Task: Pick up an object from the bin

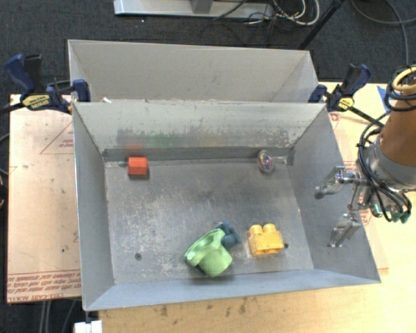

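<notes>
Robotics lab, grey metal bin (194,75), robot arm (404,141) at its side, loose cables (295,7) trailing over dark floor (55,12)

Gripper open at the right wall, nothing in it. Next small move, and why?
Likely shift the gripper leftward in view, toward the yellow block near the front wall. It sits open over the bin's right sloped wall, nothing between its fingers, and that block is nearest; the green lump lies just beyond.

The robot wears an orange cover (403,143), dark looped cables (386,202) and a silvery metal pincer (325,218).
</notes>
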